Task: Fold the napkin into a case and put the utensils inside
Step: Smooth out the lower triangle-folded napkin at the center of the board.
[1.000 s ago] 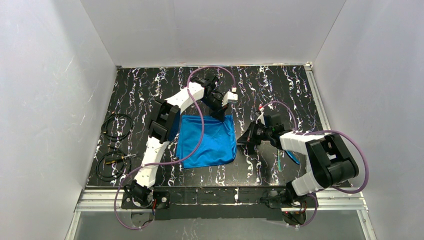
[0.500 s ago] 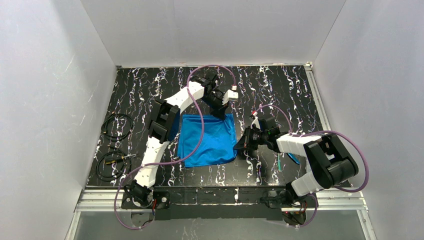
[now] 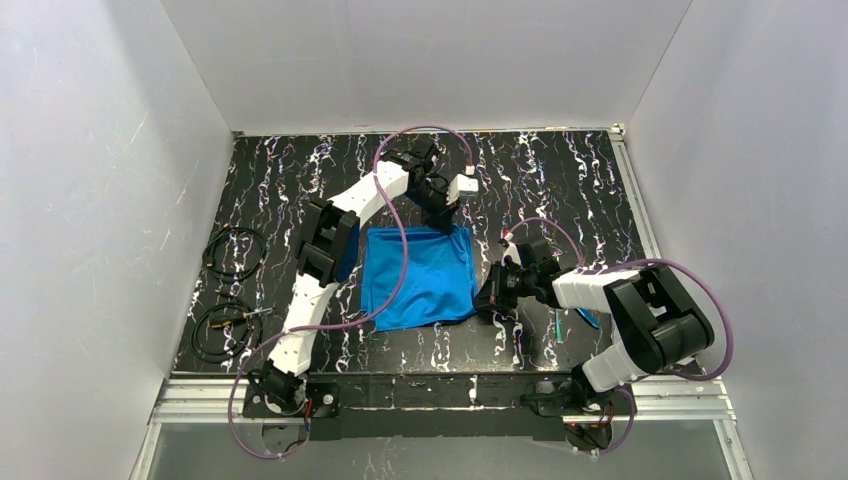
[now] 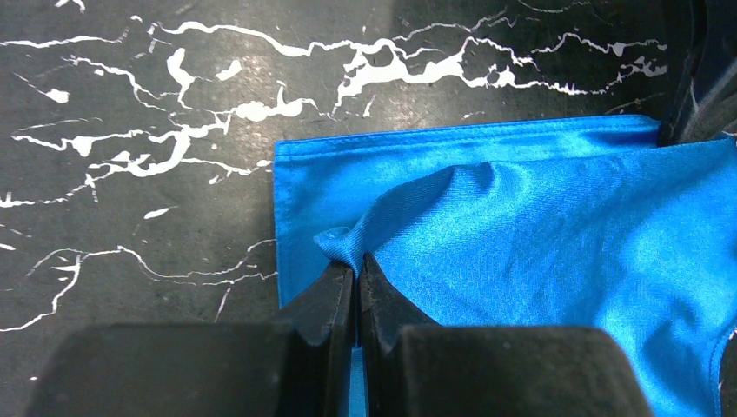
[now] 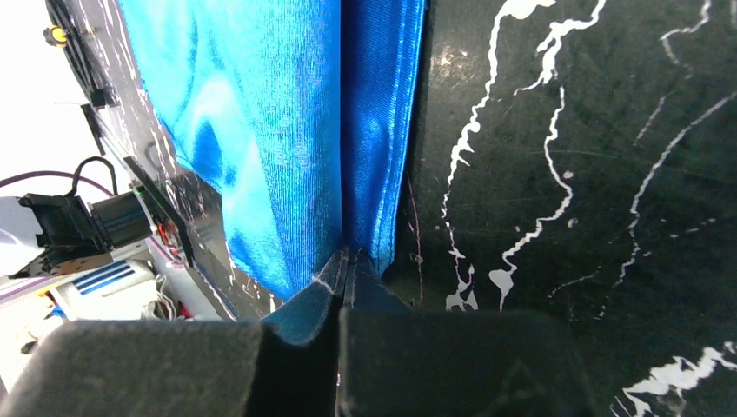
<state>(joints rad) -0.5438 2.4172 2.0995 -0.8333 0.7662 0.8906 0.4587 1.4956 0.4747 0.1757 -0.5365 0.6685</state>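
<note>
**Entry: blue napkin, part-folded, pinched at two points**

**Napkin** (image 3: 420, 278): Bright blue cloth with a stitched hem. It lay on the bench (image 3: 560, 180) in at least two layers, spanning the gap between the two grippers. It was not yet a case.

**Left gripper** (image 4: 356, 261): Closed on a small raised peak of the upper layer. A lower layer lay flat just ahead of its tips and to one side, with its hem square on the bench.

**Right gripper** (image 5: 346, 261): Closed on the napkin's edge. Two layers of cloth ran straight away from its tips, with bare bench alongside.

**Utensils** (image 3: 588, 319): Slender blue-green pieces lay behind the right gripper beside its forearm. They were well apart from the napkin and untouched.

**Change noted:** Over the preceding second the right gripper had come down the napkin's edge towards the arm bases, and the left gripper had eased slightly farther away. The cloth's outline had crept a little towards the right gripper, and the side farthest from that gripper had drawn in.

**Assessment:** This looked like the layers being tensioned and squared for a further fold. The pouch was still unformed, so loading the utensils seemed some way off. A slipped pinch would probably undo the alignment.
</note>
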